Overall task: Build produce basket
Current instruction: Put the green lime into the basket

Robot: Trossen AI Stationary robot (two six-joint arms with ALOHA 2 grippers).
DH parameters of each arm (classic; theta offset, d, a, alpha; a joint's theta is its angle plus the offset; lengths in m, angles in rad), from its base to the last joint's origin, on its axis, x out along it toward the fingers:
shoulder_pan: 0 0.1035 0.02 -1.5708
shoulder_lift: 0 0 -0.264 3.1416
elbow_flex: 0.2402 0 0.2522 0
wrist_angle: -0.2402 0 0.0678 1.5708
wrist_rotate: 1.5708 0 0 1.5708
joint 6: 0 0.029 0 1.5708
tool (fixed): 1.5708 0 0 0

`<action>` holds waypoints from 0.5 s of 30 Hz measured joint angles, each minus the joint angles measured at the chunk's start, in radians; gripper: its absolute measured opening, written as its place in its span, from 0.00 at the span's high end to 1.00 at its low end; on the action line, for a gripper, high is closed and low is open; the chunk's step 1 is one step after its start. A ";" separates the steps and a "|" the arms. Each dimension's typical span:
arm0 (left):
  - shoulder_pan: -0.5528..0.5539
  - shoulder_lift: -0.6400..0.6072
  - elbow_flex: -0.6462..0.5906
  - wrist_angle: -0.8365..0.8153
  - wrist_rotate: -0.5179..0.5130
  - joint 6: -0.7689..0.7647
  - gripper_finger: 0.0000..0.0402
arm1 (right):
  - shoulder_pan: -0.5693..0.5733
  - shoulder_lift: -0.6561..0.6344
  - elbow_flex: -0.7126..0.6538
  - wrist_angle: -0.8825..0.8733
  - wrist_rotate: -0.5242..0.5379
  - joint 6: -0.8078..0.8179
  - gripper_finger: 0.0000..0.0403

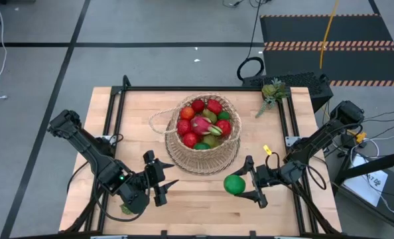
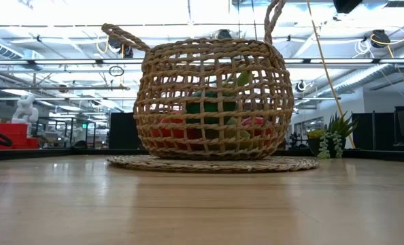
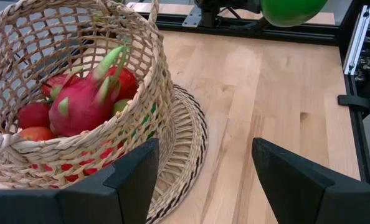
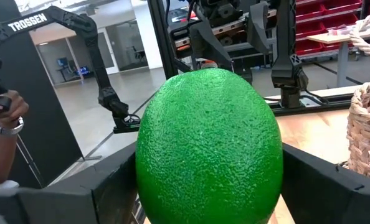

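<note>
One green lime [image 1: 235, 184], clamped between the fingers of the right gripper [image 1: 248, 185], near the worktop's [image 1: 124, 133] front edge, just beside the basket [image 1: 184, 153] on its front-right side. Rind pebbled and probably hard: likely light and rigid, apt to roll if let go low; the hold across its widest part looks sound.

One basket, woven wicker on a flat woven mat [image 2: 209, 163], standing at the worktop's centre toward the far edge, thin handle [image 1: 158, 121] drooping to the left. Contents: red round fruit, a pink dragon fruit [image 3: 79, 102], green pieces, piled well below the rim, so a late addition should stay in.

Left gripper [image 1: 158, 179], fingers apart and empty, near the front edge, left of the basket.

Open room: bare wood along the front and the left side; a small plant [image 1: 271, 91] at the far right corner.
</note>
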 joint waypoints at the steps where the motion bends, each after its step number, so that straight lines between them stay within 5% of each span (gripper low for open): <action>1: 0.000 0.000 0.000 0.000 0.000 0.000 0.36 | 0.000 0.000 0.000 0.000 0.000 0.000 0.20; 15: 0.017 0.000 0.000 0.000 0.000 0.051 0.36 | -0.021 0.001 0.000 0.000 0.083 0.004 0.20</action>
